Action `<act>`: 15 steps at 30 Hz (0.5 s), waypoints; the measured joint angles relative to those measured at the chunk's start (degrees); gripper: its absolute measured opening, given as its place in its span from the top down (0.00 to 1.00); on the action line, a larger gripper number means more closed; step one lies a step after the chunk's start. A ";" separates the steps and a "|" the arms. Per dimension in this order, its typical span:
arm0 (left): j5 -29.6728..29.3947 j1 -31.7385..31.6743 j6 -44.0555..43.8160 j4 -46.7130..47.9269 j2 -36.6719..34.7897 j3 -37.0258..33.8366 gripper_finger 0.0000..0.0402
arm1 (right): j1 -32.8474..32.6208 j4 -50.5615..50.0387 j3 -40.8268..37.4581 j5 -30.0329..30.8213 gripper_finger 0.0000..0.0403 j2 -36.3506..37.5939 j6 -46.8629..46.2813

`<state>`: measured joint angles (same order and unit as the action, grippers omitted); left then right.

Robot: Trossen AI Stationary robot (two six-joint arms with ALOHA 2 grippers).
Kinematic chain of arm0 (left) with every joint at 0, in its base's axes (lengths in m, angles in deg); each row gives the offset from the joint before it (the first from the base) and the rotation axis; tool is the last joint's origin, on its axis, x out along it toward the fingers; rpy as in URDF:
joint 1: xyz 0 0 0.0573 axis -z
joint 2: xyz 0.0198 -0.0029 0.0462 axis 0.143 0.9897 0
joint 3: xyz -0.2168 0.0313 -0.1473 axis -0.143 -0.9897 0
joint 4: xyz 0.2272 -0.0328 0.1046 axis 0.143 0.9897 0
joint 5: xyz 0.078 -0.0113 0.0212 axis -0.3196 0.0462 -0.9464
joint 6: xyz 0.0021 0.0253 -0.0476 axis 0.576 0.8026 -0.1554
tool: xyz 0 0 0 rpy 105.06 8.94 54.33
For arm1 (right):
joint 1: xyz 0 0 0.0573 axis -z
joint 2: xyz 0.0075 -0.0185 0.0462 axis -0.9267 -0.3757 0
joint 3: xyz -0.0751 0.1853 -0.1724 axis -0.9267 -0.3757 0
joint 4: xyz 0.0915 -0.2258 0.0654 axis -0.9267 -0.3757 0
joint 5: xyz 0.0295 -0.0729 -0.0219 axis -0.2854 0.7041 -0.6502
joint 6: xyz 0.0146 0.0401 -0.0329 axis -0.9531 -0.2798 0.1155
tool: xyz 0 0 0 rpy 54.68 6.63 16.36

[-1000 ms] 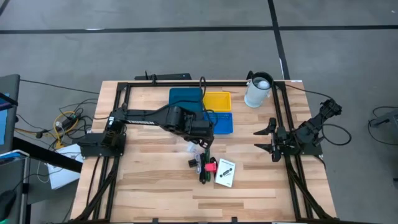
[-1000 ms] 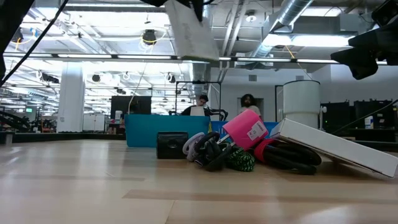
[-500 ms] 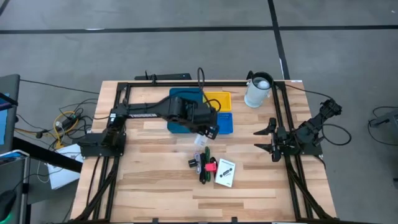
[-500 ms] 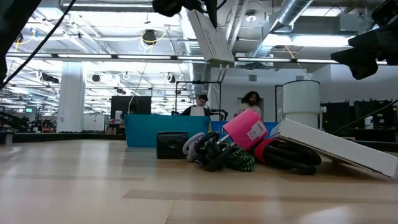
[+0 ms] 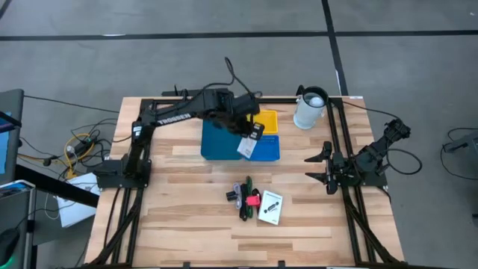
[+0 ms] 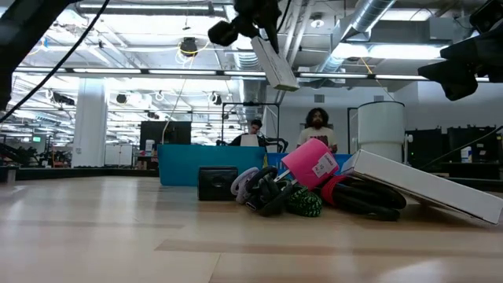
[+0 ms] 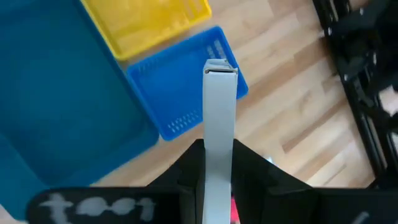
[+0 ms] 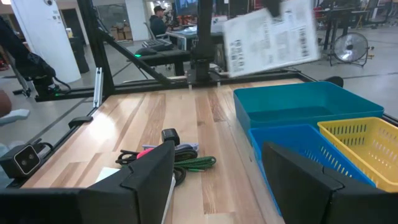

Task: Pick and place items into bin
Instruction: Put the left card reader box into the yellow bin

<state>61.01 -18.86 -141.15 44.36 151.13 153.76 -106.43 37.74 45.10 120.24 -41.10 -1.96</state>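
Left end effector (image 5: 250, 137) grips one white box (image 5: 246, 147) above three trays (image 5: 221, 133). Right end effector (image 5: 320, 168) waits, fingers apart. One printed white box lies on the surface (image 5: 179, 217).

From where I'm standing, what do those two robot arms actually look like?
Both are dark, almost black, jointed arms. The left arm carries white lettering along one link and a thin black cable looping above it. The left gripper ends in two flat black fingers. The right arm is equally dark, and the right gripper has two pointed black fingers.
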 joint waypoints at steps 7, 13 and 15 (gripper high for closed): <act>0.46 -4.87 4.27 -3.46 0.00 -0.02 0.90 | 0.00 0.00 -0.02 -0.01 0.42 -0.02 0.00; 1.99 -7.81 10.72 -9.18 0.00 -0.07 0.90 | 0.01 0.01 -0.02 0.00 0.42 0.00 0.00; 2.01 -8.47 13.27 -11.21 0.00 -0.07 0.90 | 0.02 0.00 -0.02 -0.02 0.42 0.00 0.00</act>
<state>63.02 -27.32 -127.88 33.16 151.13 153.70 -106.41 37.73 45.08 120.22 -41.10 -1.96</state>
